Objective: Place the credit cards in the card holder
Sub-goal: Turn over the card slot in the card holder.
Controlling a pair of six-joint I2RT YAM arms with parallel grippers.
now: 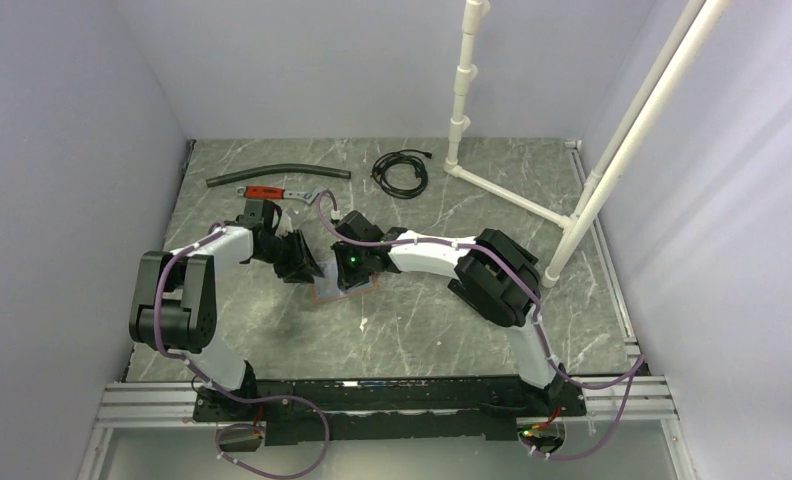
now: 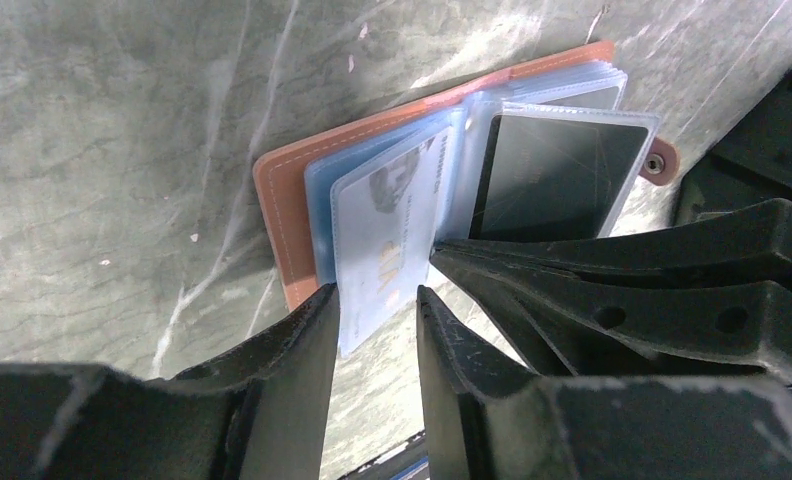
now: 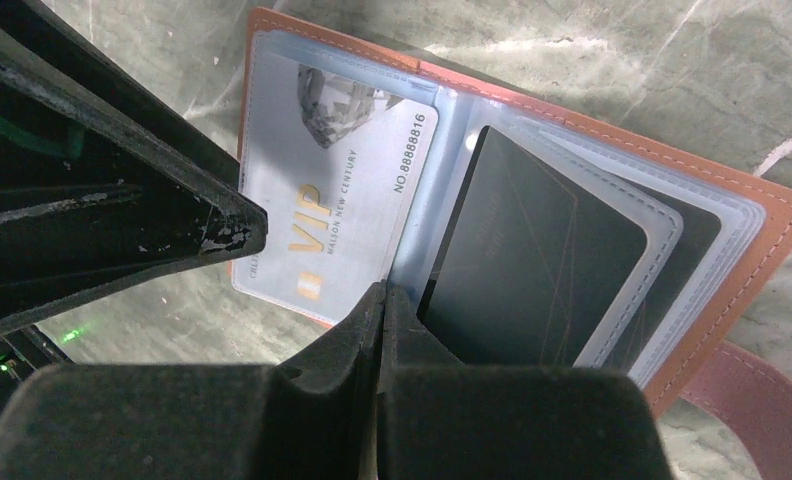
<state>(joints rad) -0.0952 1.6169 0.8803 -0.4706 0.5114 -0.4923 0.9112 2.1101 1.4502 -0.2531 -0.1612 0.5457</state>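
A brown leather card holder [image 2: 282, 210] [image 3: 772, 230] lies open on the marble table [image 1: 422, 320], showing its clear plastic sleeves. A pale "VIP" credit card [image 2: 387, 240] [image 3: 342, 200] sits in the left sleeve, its lower edge sticking out. My left gripper [image 2: 378, 292] is open around that edge, with a gap between the card and one finger. A dark credit card [image 2: 557, 175] [image 3: 532, 260] fills the right sleeve. My right gripper [image 3: 384, 292] is shut, its tip resting at the fold between the sleeves. From above, both grippers cover the holder [image 1: 344, 292].
A black hose [image 1: 277, 177], a red-handled tool [image 1: 270, 190] and a coiled black cable [image 1: 400, 172] lie at the back of the table. A white pipe frame [image 1: 517, 198] stands at the back right. The holder's snap strap [image 3: 762, 400] sticks out sideways.
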